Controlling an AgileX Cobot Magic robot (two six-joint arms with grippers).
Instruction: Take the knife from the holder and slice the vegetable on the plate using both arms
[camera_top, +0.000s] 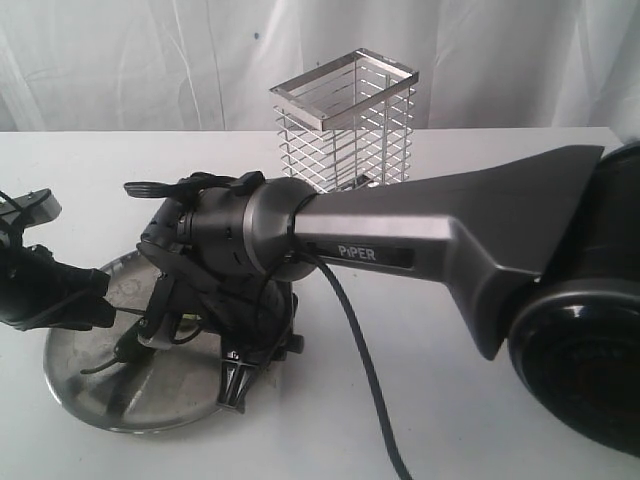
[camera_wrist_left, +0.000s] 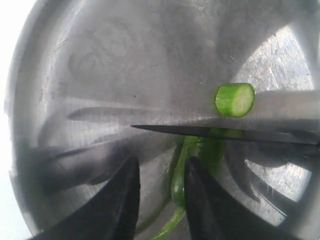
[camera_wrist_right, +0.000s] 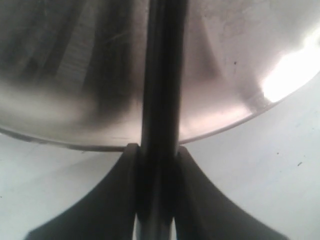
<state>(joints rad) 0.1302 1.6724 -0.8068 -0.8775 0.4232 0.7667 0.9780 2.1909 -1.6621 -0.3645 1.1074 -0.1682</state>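
White "PIPER" lettering is borne by the right arm (camera_top: 440, 225), stretched over the plate (camera_top: 80, 390). The knife (camera_wrist_right: 160, 100) is clamped in the right gripper (camera_wrist_right: 156, 165). The vegetable (camera_wrist_left: 192, 165), one piece cut off, lies on the plate by the open left gripper (camera_wrist_left: 161, 195).

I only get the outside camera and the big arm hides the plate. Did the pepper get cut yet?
Observer: Yes. A cut piece lies on the plate, beside the knife blade.
Operator: Who holds the pepper?
Observer: Neither gripper; the rest of the vegetable lies on the plate.
Operator: And the knife?
Observer: The right gripper is clamped on its dark handle, over the plate's edge.
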